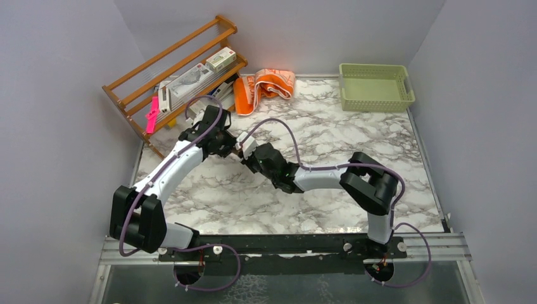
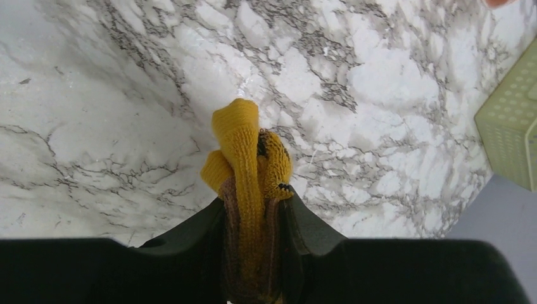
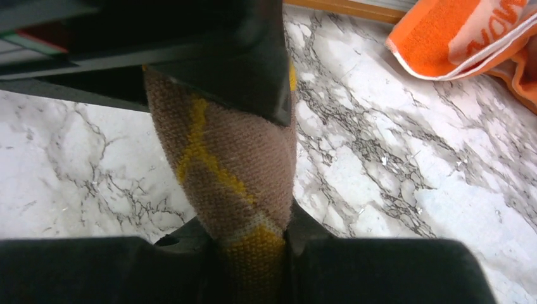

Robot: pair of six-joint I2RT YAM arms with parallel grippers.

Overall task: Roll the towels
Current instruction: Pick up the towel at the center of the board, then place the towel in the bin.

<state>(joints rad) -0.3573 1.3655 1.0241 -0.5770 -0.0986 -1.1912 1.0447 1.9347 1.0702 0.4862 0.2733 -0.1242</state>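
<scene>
The mustard-yellow and brown patterned knit sock is bunched into a tight roll and held in the air between both grippers. My left gripper (image 2: 253, 199) is shut on one end of it. My right gripper (image 3: 250, 221) is shut on the other end (image 3: 228, 171), with the left gripper's black fingers (image 3: 234, 63) just above it. In the top view the two grippers (image 1: 223, 142) (image 1: 248, 155) meet over the middle-left of the table, and only a sliver of sock (image 1: 239, 146) shows between them. The orange and peach printed towel (image 1: 263, 85) lies crumpled at the back, also showing in the right wrist view (image 3: 468, 38).
A wooden rack (image 1: 174, 69) with books and boxes leans at the back left, close behind the left gripper. A pale green basket (image 1: 375, 85) stands at the back right, its corner showing in the left wrist view (image 2: 513, 126). Grey walls enclose the marble table (image 1: 342, 145).
</scene>
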